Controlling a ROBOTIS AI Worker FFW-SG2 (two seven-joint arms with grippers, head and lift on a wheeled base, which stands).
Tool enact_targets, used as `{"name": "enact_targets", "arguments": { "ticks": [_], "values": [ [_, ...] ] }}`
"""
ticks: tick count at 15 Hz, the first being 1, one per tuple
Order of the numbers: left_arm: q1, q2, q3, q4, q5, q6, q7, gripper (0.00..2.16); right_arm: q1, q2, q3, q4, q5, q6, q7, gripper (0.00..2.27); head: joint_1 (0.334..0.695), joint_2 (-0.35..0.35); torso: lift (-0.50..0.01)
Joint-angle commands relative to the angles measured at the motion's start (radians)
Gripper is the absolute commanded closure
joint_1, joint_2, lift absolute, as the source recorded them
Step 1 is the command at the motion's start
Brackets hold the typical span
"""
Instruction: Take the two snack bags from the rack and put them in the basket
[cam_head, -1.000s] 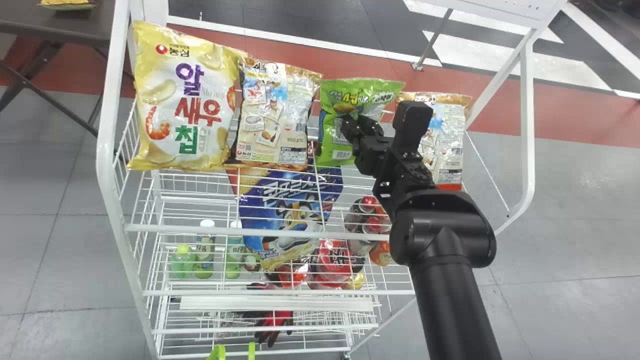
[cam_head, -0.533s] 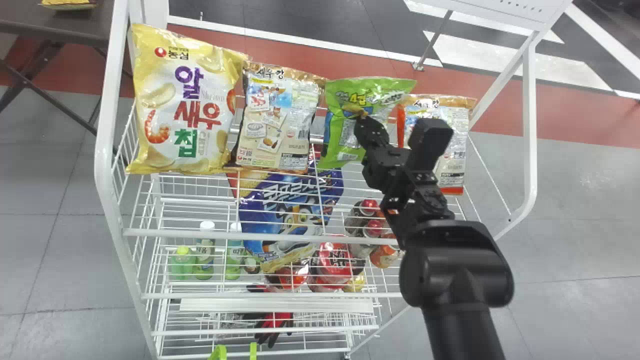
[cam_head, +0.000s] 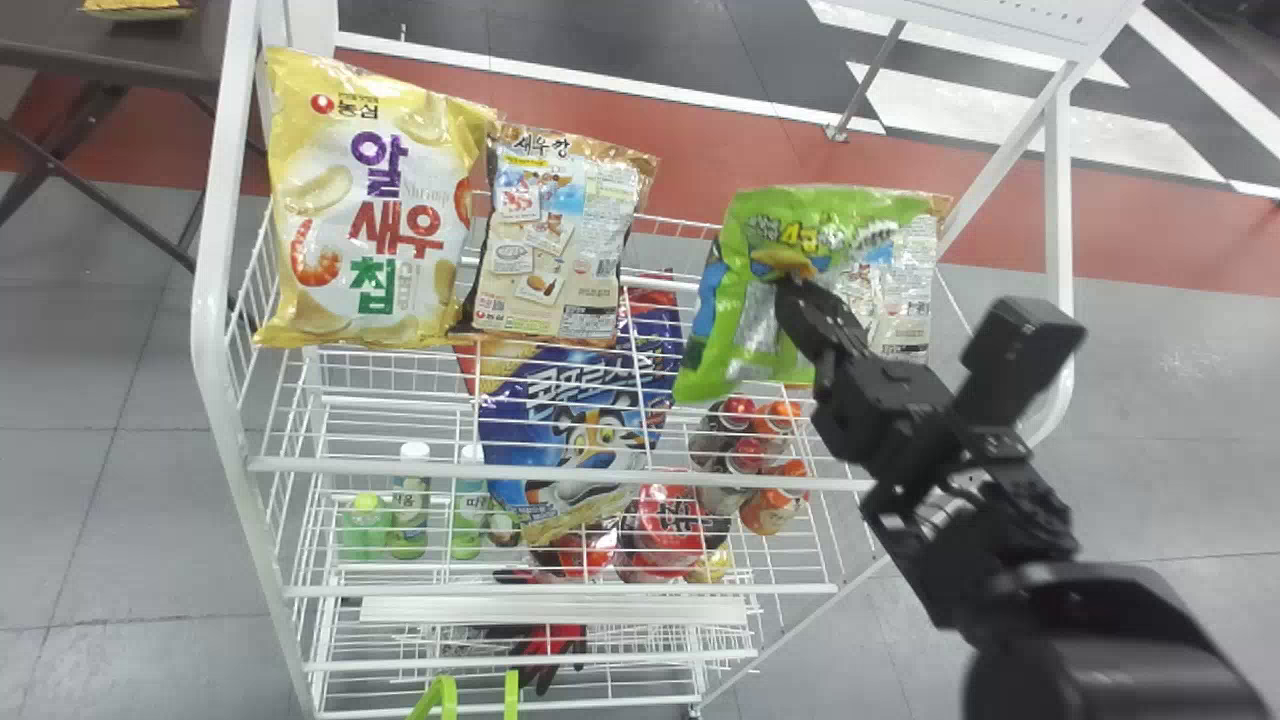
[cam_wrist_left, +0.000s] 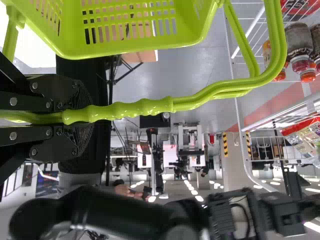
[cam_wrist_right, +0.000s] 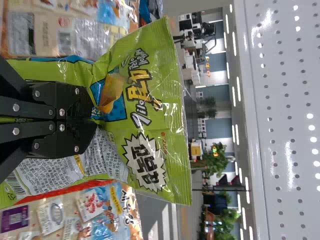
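Black and pinched tight, the right gripper (cam_head: 790, 285) holds the green snack bag (cam_head: 745, 235) in front of the right-hand beige bag (cam_head: 905, 270); a gap parts it from the left-hand beige bag (cam_head: 555, 240). The left gripper (cam_wrist_left: 80, 117) clamps the handle (cam_wrist_left: 145, 107) of the basket (cam_wrist_left: 192, 20). Past the white rack (cam_head: 1058, 200) spreads grey floor (cam_head: 1180, 420), banded red.

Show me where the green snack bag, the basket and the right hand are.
Green snack bag (cam_wrist_right: 169, 90), right wrist view: green film near one end.
Basket (cam_wrist_left: 125, 48), left wrist view: its rim.
Right hand (cam_wrist_right: 95, 118), right wrist view: between its fingertips.
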Motion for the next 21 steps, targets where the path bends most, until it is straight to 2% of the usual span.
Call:
{"name": "enact_targets", "arguments": {
  "ticks": [1,5,7,10,12,14,17,21],
  "values": [
    [-0.001,-0.006,-0.002,0.002,0.000,-0.016,0.003,1.52,0.093,0.000,-0.082,-0.162,-0.112,0.268,0.024,2.24,0.695,-0.350,-0.010],
    [-0.006,-0.006,-0.004,0.005,0.000,-0.037,0.005,1.52,0.155,0.000,-0.201,-0.355,-0.228,0.783,0.078,2.24,0.695,-0.350,-0.010],
    [-0.007,-0.006,-0.013,0.005,0.000,-0.043,0.011,1.52,0.168,0.001,-0.293,-0.396,-0.359,1.043,0.114,2.24,0.695,-0.350,-0.010],
    [-0.009,-0.006,-0.025,0.003,0.000,-0.052,0.014,1.52,0.185,0.001,-0.310,-0.413,-0.440,1.043,0.131,2.24,0.695,-0.350,-0.010],
    [-0.009,-0.006,-0.030,-0.002,0.000,-0.052,0.014,1.52,0.209,0.001,-0.257,-0.406,-0.438,1.043,0.121,2.24,0.695,-0.350,-0.010],
    [-0.004,-0.006,-0.033,-0.009,0.002,-0.052,0.014,1.52,0.231,0.001,-0.169,-0.386,-0.391,1.043,0.104,2.24,0.695,-0.350,-0.010],
    [-0.001,-0.006,-0.044,-0.018,0.002,-0.052,0.020,1.52,0.244,0.000,-0.031,-0.294,-0.326,1.043,0.096,2.24,0.695,-0.350,-0.010],
    [-0.001,-0.006,-0.067,-0.029,-0.003,-0.052,0.037,1.52,0.243,-0.020,0.125,-0.145,-0.271,1.043,0.076,2.24,0.695,-0.350,-0.010]
  ]
}}
